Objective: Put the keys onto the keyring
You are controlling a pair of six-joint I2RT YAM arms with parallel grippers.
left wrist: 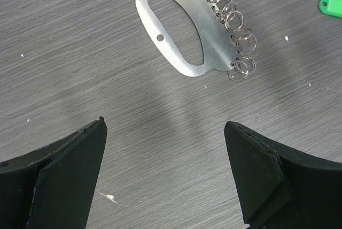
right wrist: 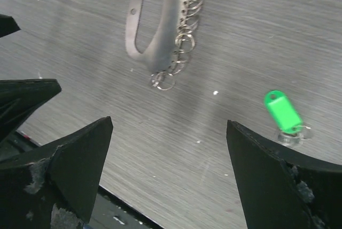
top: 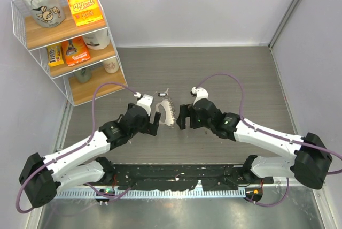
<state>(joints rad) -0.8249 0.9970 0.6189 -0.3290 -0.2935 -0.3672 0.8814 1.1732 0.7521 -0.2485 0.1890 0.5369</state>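
Note:
The keyring (top: 166,110) is a flat silvery plate with an oval cut-out and a row of several small wire rings along one edge. It lies on the grey table between my grippers. It also shows in the left wrist view (left wrist: 184,33) and the right wrist view (right wrist: 160,15). A small black-and-white piece (top: 162,95) lies just behind it. A bright green key tag lies on the table right of the keyring, and its edge shows in the left wrist view (left wrist: 331,6). My left gripper (top: 155,122) (left wrist: 165,130) is open and empty. My right gripper (top: 182,116) (right wrist: 168,127) is open and empty.
A white wire shelf rack (top: 64,42) with packets and jars stands at the back left. A black rail (top: 171,178) runs along the table's near edge. Grey walls close off the back and the right side.

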